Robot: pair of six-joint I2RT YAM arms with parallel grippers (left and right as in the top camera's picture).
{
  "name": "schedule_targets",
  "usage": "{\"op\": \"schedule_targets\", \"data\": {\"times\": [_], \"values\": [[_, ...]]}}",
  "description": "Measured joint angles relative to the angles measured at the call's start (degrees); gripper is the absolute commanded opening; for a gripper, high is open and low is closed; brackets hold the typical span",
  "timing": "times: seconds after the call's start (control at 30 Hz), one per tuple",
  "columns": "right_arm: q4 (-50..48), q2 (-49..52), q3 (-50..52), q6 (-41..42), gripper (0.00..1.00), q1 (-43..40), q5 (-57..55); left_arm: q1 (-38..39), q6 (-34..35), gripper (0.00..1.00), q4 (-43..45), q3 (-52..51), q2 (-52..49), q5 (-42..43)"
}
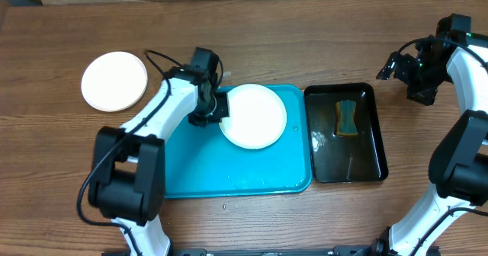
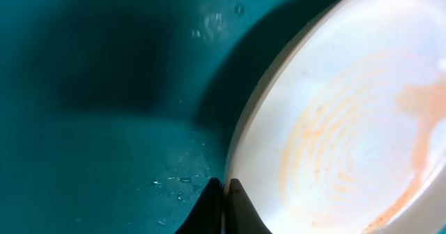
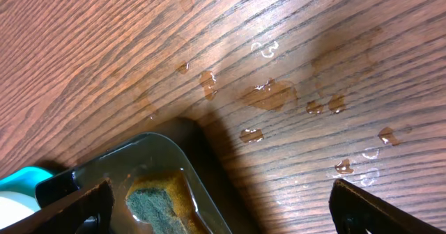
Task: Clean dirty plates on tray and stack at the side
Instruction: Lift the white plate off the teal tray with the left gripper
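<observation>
A white plate point(image 1: 255, 117) with orange smears point(image 2: 348, 122) lies on the upper middle of the turquoise tray point(image 1: 229, 172). My left gripper point(image 1: 216, 108) is at its left edge. In the left wrist view the fingers point(image 2: 224, 196) are pinched together on the plate's rim, with the wet tray floor point(image 2: 104, 122) beside them. Another white plate point(image 1: 114, 81) lies on the table at the far left. No yellow-green rim shows. My right gripper point(image 1: 414, 75) is open and empty point(image 3: 223, 206), above the table by the black tray's far right corner.
A narrow black tray point(image 1: 379, 145) holding water and a green-yellow sponge point(image 1: 348, 117) stands right of the turquoise tray; the sponge also shows in the right wrist view point(image 3: 157, 206). Water drops point(image 3: 268, 95) lie on the wooden table beyond it.
</observation>
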State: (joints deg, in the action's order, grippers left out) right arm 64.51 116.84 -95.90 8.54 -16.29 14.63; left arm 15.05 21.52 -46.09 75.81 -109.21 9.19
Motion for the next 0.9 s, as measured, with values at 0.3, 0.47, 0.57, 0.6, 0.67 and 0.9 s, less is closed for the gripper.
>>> {"op": "schedule_targets", "data": {"times": [0.3,0.47,0.57,0.6,0.67,0.9], "values": [[0.00,0.00,0.00,0.00,1.00,-0.02,0.00,-0.07,-1.18,0.04,-0.20,3.34,6.03,-0.46],[0.00,0.00,0.00,0.02,1.00,0.00,0.00,1.79,-1.18,0.04,-2.01,8.48,6.56,-1.66],[0.02,0.00,0.00,0.00,1.00,0.00,0.00,5.09,-1.16,0.04,-2.47,11.32,6.56,-4.02],[0.02,0.00,0.00,0.00,1.00,0.00,0.00,6.84,-1.18,0.04,-2.43,12.37,6.56,-5.27],[0.00,0.00,0.00,0.02,1.00,0.00,0.00,9.38,-1.16,0.04,-2.08,13.53,6.58,-7.06],[0.02,0.00,0.00,0.00,1.00,0.00,0.00,21.66,-1.18,0.04,1.49,14.88,6.58,-19.04]]}}
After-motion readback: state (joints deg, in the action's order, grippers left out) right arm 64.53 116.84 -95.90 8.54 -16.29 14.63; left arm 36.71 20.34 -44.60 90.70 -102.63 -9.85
